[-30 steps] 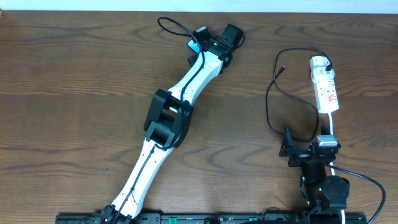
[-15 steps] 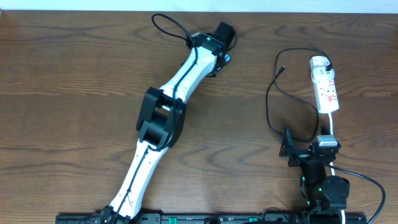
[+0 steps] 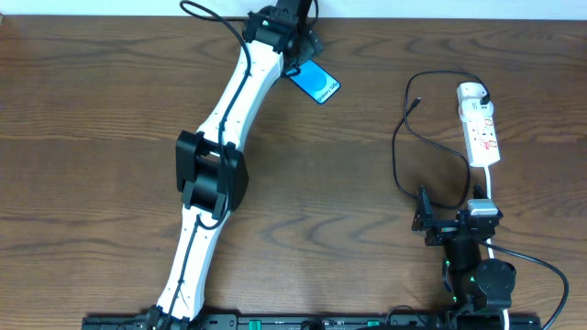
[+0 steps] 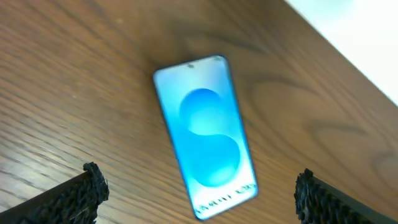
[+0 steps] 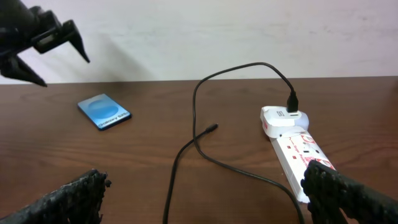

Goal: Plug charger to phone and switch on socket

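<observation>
The phone lies flat on the table at the far middle, blue screen up; it also shows in the left wrist view and the right wrist view. My left gripper is open and empty, raised just behind and left of the phone. The white socket lies at the far right. The black charger cable loops from it, its plug tip free on the table, seen also in the right wrist view. My right gripper is open and empty, near the front right.
The socket's thick white cord runs toward the right arm's base. The table's far edge lies close behind the phone, with a white wall beyond. The left arm stretches diagonally across the table's left half.
My left gripper has moved back and to the left, away from the phone. The phone now lies uncovered on the table. The right arm has not moved.
</observation>
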Tool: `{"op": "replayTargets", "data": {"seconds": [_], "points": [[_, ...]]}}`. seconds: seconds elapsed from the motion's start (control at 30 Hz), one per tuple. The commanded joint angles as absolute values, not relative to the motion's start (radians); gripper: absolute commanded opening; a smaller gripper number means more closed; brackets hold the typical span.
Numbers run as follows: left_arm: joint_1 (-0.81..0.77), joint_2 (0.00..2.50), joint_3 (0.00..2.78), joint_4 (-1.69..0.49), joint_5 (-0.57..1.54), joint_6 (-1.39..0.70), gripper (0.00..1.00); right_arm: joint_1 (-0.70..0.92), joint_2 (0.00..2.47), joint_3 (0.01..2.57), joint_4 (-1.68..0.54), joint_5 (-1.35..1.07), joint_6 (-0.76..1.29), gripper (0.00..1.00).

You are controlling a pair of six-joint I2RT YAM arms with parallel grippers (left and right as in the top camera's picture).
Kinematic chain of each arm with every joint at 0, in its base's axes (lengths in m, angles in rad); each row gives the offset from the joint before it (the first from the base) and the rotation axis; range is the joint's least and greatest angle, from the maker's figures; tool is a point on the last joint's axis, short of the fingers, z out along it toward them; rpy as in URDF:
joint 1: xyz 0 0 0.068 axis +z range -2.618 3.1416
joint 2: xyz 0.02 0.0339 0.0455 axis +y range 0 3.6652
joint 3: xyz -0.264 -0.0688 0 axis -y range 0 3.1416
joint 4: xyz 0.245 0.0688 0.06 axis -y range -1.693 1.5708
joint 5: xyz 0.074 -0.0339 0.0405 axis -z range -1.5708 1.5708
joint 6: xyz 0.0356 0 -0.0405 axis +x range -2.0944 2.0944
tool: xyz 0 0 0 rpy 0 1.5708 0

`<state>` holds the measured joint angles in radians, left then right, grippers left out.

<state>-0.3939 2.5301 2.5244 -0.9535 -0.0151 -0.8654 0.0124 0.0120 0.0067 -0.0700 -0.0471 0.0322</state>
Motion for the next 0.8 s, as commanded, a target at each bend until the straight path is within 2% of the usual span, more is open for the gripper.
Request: {"op": "replayTargets", "data": {"seconds": [0.0, 0.1, 0.3, 0.6, 0.77], "points": [[-0.417, 2.518, 2.535, -0.934, -0.002, -0.813, 0.98, 0.007, 0.007, 0.006, -0.075, -0.036, 0.017, 0.99], [-0.428, 2.518, 2.535, -0.911, -0.046, -0.764, 0.98, 0.007, 0.007, 0.006, -0.075, -0.036, 0.017, 0.99], [-0.48, 2.542, 2.534, -0.733, -0.075, -0.518, 0.98, 0.007, 0.007, 0.006, -0.075, -0.036, 0.017, 0.99], [-0.505, 2.615, 2.522, -0.646, -0.082, -0.468, 0.97, 0.007, 0.007, 0.006, -0.075, -0.036, 0.017, 0.99], [-0.505, 2.656, 2.522, -0.641, -0.083, -0.418, 0.69, 0.007, 0.007, 0.006, -0.075, -0.036, 0.017, 0.99]]}}
